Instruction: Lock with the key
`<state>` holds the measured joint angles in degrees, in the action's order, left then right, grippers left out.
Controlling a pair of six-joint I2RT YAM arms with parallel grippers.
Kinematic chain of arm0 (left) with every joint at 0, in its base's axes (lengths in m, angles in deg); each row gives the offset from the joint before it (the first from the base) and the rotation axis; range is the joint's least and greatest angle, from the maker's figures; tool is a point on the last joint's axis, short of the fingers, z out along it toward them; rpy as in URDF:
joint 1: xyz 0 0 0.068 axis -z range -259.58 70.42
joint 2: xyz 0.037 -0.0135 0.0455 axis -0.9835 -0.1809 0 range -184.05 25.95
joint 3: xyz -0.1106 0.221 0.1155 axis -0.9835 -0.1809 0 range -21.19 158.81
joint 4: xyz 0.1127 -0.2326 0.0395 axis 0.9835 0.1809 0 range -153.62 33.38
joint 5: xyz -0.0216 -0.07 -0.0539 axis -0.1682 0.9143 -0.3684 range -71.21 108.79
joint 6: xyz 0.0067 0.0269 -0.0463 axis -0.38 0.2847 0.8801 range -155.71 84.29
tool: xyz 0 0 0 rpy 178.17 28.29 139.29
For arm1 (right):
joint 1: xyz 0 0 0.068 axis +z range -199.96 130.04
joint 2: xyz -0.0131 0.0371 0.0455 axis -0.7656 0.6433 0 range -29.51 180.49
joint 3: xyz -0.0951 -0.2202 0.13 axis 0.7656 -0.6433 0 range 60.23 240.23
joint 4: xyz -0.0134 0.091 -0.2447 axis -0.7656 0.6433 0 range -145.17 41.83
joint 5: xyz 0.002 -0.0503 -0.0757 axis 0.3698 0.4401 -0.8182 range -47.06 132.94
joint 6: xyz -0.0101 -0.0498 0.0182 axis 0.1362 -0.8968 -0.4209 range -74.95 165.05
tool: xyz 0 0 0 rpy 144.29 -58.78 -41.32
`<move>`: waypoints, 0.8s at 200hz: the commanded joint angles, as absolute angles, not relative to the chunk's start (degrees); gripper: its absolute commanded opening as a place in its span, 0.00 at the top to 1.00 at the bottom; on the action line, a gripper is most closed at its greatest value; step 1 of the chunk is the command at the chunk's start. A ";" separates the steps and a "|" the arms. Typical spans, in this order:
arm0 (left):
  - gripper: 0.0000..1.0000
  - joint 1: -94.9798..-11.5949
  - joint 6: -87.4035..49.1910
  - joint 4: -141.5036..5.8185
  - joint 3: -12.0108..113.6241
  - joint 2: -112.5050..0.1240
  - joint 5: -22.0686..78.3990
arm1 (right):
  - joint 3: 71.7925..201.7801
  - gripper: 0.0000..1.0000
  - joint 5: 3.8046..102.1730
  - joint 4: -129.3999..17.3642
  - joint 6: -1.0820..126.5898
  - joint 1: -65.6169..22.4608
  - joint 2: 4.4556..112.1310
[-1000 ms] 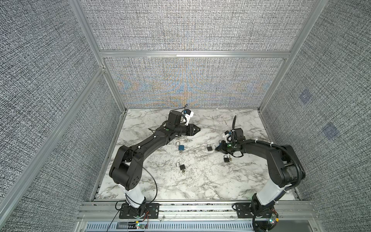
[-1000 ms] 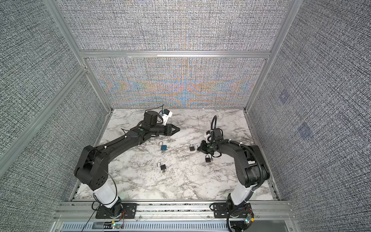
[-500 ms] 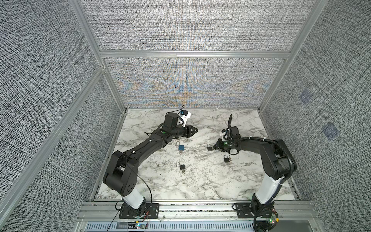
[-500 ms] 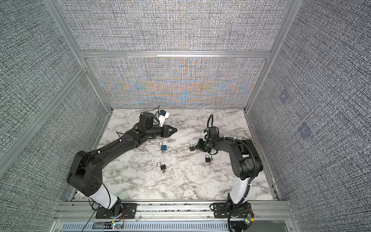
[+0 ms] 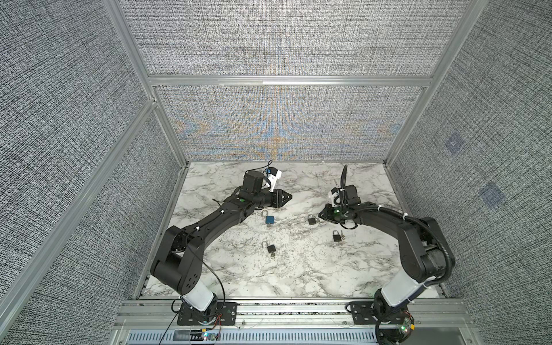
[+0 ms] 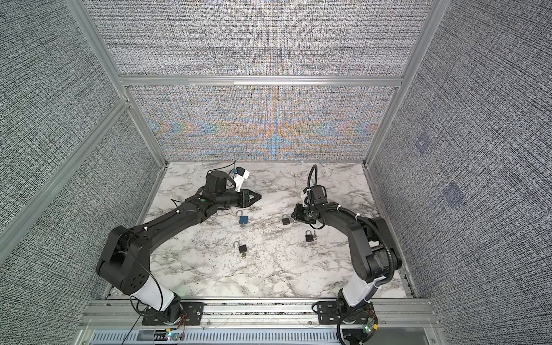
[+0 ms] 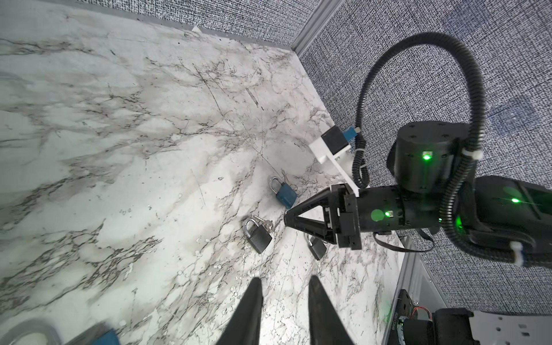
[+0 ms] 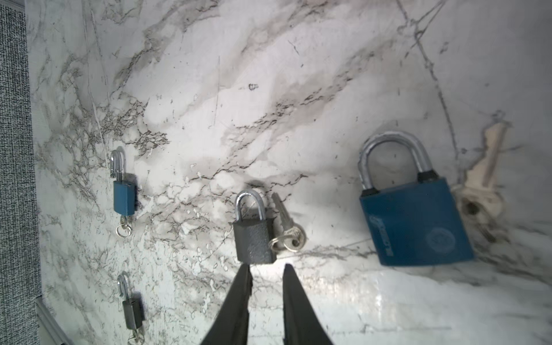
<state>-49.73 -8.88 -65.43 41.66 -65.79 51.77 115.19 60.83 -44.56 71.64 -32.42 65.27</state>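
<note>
A small black padlock [image 8: 254, 239] lies flat on the marble table [image 5: 298, 268] with its shackle closed. Its silver key [image 8: 282, 216] on a ring lies loose beside it. My right gripper [image 8: 267, 273] is open by a narrow gap, with its tips just short of the padlock's base and nothing between them. In both top views this padlock [image 5: 312, 220] [image 6: 286, 220] sits just left of the right gripper [image 5: 321, 213] [image 6: 294, 215]. My left gripper [image 7: 285, 280] [image 5: 286, 197] [image 6: 258, 197] hangs open and empty over bare marble at the back left.
A blue padlock [image 5: 269, 219] with its shackle open lies below the left gripper. A black padlock with an open shackle [image 5: 271, 248] lies mid-table, and another black one [image 5: 337, 237] under the right forearm. A second blue padlock [image 8: 415, 221] with its key [image 8: 484, 179] lies beside the right gripper.
My right gripper has gone from shut to slightly open and has shifted a little to the left, towards the black padlock. The left arm has shifted slightly, with its jaws unchanged.
</note>
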 commanded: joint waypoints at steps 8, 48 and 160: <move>0.71 -50.79 -8.27 -66.89 38.49 -63.39 49.15 | 115.30 0.78 53.28 -38.66 70.97 -28.36 60.90; 0.71 -52.78 -4.22 -67.22 27.02 -55.26 41.24 | 116.03 0.76 45.51 -33.61 73.81 -16.08 57.06; 0.61 -66.80 -0.43 -60.59 7.69 -31.57 43.12 | 134.17 0.55 37.50 -29.97 74.85 6.85 76.17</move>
<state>-63.59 -1.23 -61.51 9.88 -34.95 41.38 130.51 39.62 -32.29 74.88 5.44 72.44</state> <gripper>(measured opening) 0.380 0.449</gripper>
